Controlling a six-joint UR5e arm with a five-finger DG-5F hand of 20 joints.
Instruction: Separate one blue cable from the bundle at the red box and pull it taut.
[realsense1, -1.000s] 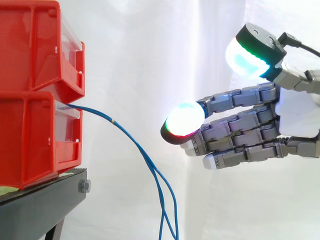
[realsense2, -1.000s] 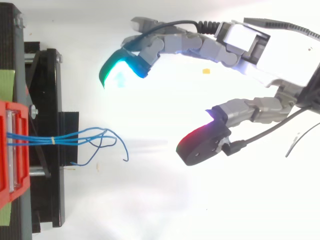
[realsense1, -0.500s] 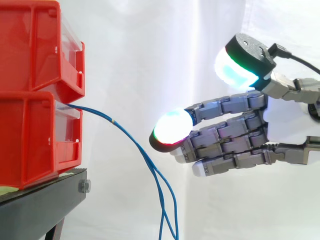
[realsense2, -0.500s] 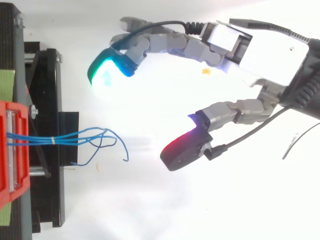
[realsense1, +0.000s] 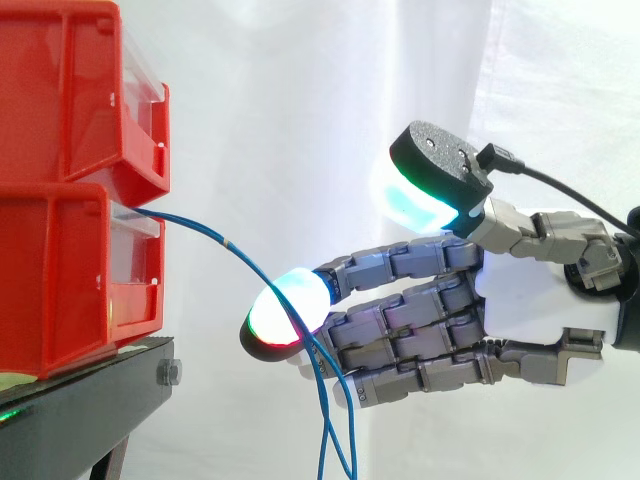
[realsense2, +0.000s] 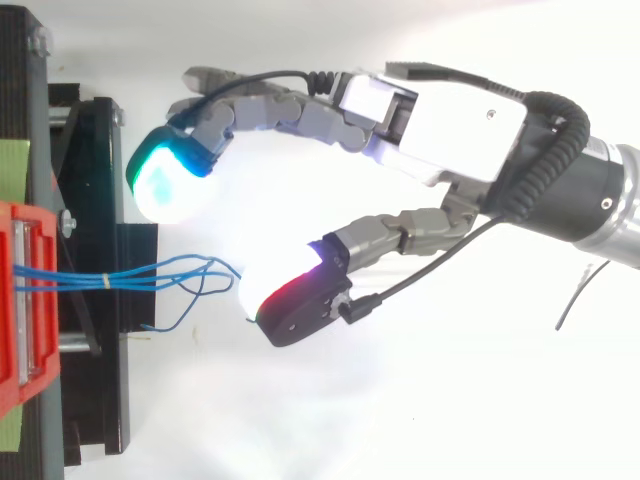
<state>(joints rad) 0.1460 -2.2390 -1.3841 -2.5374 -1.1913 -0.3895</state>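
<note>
Starting nearest: how is the hand (realsense1: 520, 310) held?
— Spread wide, its fingers close to straight, gripping nothing. One black-backed pad (realsense1: 435, 165) is raised above the rest. From above it lies over the loose ends of the cables (realsense2: 150, 272), but the side view shows it well above them. The lowest fingertip (realsense1: 285, 315) crosses the cables' line in the side view, yet from above it sits off to one side. I cannot tell whether any finger touches them.

And the cables?
— They are thin and blue, and come out of the lower bin (realsense1: 70, 270). They droop past the stand's (realsense1: 90, 410) edge and leave the side view at the bottom. From above they fan into loops just beyond the stand.

Room to move?
— There is a wide gap between the raised pad and the fingers, and open curtain (realsense1: 300, 90) above and below the hand.

Any markings?
— A thin yellow band (realsense2: 106, 281) goes round the bundle near the bin.

What changed?
— A second ago the hand was well apart from the cables, and it has come in toward the bins. The cables lie as before.
</note>
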